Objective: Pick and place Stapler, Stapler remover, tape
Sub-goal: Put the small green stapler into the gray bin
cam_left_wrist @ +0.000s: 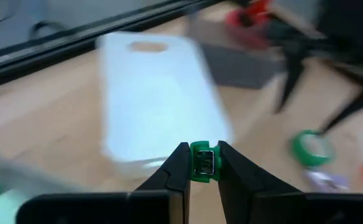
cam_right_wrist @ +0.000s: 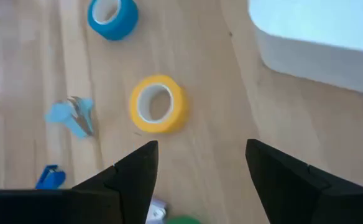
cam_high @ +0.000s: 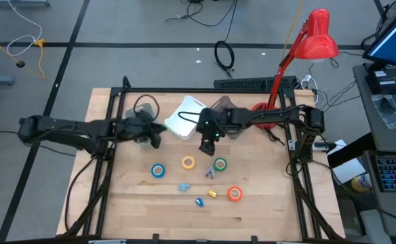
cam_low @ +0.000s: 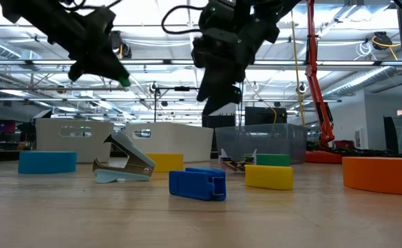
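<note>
My left gripper [cam_left_wrist: 203, 163] [cam_high: 155, 139] hangs over the table just left of the white tray [cam_high: 183, 120], shut on a small green stapler [cam_left_wrist: 203, 165] [cam_low: 124, 83]. My right gripper [cam_right_wrist: 197, 168] [cam_high: 207, 148] is open in the air above the yellow tape roll [cam_right_wrist: 158, 104] [cam_high: 188, 163]. The blue roll [cam_high: 159, 171], green roll [cam_high: 220, 164] and orange roll [cam_high: 234, 194] lie flat on the wood. The pale blue stapler remover [cam_low: 122, 165] [cam_high: 184, 187], a blue mini stapler [cam_low: 197, 184] and a yellow one [cam_low: 268, 176] rest on the table nearer the front. My left gripper pinches the small green stapler [cam_left_wrist: 203, 165] between its two fingertips [cam_left_wrist: 180, 163], only at their free ends. The stapler is lifted clear of the table, high above it in the low view.
A clear plastic bin [cam_high: 222, 108] stands beside the white tray at the far side. A small purple piece [cam_high: 210, 174] lies by the green roll. A red desk lamp [cam_high: 317, 37] rises at the far right corner. Bare wood lies along the near edge [cam_high: 184, 220].
</note>
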